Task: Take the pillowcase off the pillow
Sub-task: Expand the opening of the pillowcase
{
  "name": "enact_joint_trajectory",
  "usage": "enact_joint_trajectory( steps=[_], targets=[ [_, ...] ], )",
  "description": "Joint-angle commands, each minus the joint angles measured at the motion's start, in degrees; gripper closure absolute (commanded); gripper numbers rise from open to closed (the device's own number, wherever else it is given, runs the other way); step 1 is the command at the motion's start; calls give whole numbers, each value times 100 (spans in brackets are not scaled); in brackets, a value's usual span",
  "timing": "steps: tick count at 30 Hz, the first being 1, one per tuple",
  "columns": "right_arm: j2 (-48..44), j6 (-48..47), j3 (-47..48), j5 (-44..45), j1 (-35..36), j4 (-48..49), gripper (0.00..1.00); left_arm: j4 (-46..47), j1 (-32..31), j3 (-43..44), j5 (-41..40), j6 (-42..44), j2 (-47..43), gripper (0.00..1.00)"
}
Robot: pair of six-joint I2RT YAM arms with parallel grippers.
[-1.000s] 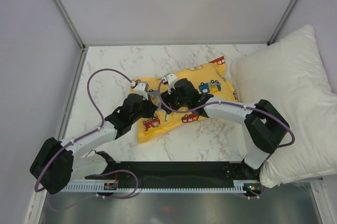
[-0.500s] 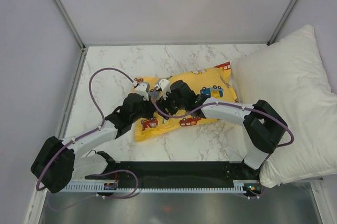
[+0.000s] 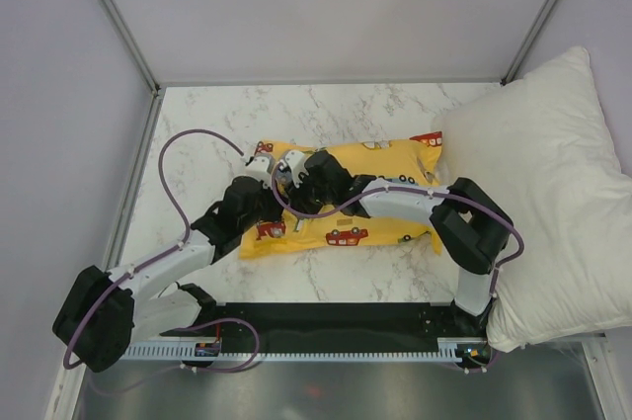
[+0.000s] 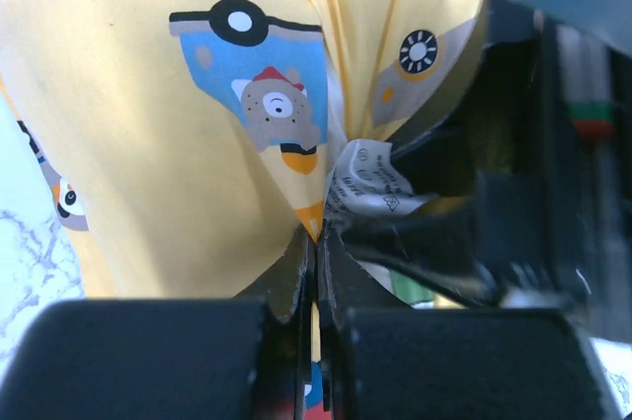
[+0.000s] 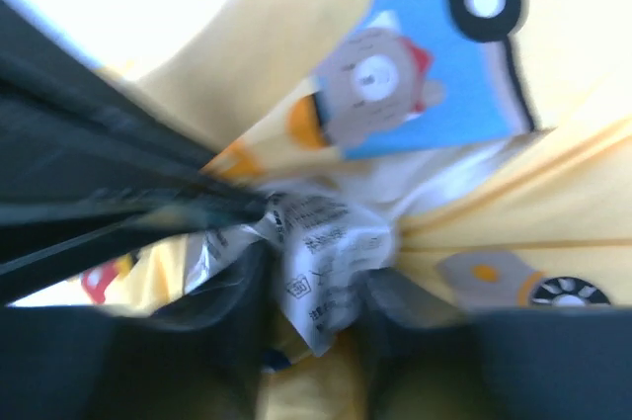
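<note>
Down at the near edge, the left arm (image 3: 168, 262) sweeps up from the bottom-left corner while the right arm (image 3: 405, 201) folds at its elbow and reaches back across to the left. Both wrists meet over one spot, the left end of the pillowcase (image 3: 316, 232).

In close, the left gripper (image 4: 314, 242) has its jaws pressed tight together, and a gathered fold of yellow fabric is pinched right at the tips. A printed blue car sits just above the pinch. Beside it a crumpled white care label (image 4: 370, 183) sticks out of the bunched cloth.

The right wrist view is badly blurred. The right gripper (image 5: 321, 311) has its fingers standing apart, one either side of that same label, and it is impossible to say whether they press on it.

The pillowcase lies on the marble table (image 3: 197, 124), about mid-table. Its long axis runs left to right, with the right end tilted a little farther away. It looks flat and empty, and the pillow itself is outside the fabric.

A purple cable (image 3: 183, 158) loops over the table to the left. At the right, the big white pillow (image 3: 553, 173) touches the case's far right corner and hangs over the table edge.
</note>
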Motion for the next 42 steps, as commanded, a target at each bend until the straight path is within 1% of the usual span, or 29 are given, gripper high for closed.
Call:
enact_joint_trajectory(
  steps=[1, 2, 3, 6, 8, 9, 13, 15, 16, 19, 24, 26, 30, 36, 40, 42],
  targets=[
    [812, 387, -56, -51, 191, -430, 67, 248, -46, -128, 377, 95, -290, 98],
    [873, 501, -56, 28, 191, -404, 95, 231, -37, -146, 385, 112, -317, 98],
    [944, 615, -117, 176, 191, -360, 100, 204, -46, -155, 368, 112, -369, 98],
    [927, 1195, -371, 967, 147, -158, 100, 55, -28, -173, 350, 138, -457, 98],
    [944, 1511, -443, 1624, -11, -210, 100, -33, -11, -190, 324, 130, -633, 98],
    [962, 1739, -504, 1820, -90, -227, 100, -164, -11, -181, 211, 121, -712, 98],
    [1120, 1926, -584, 2304, -529, -490, 100, -534, 15, -67, -317, 77, -1081, 98],
    [1181, 1952, -653, 2515, -626, -509, 100, -893, 24, 37, -658, -63, -1178, 98],
    [1190, 2013, -671, 2490, -757, -491, 100, -1182, 33, 73, -765, -116, -1187, 98],
    [1190, 2136, -786, 2489, -960, -404, 100, -1482, 68, 144, -1160, -274, -1187, 98],
    [1024, 2277, -891, 2454, -1215, -360, 100, -1861, 252, 170, -1793, -547, -1222, 98],
    [954, 2312, -926, 2446, -1365, -333, 100, -1975, 349, 126, -1908, -670, -1266, 98],
    [857, 2321, -1032, 2472, -1628, -315, 100, -2063, 674, 82, -1961, -784, -1258, 98],
    [734, 2339, -1137, 2489, -1874, -315, 100, -2213, 903, 301, -1979, -890, -1047, 98],
    [672, 2347, -1181, 2481, -1971, -333, 100, -2336, 1052, 460, -2014, -942, -635, 98],
    [663, 2339, -1173, 2454, -1972, -342, 100, -2537, 1140, 652, -1988, -1004, -187, 98]
  ],
)
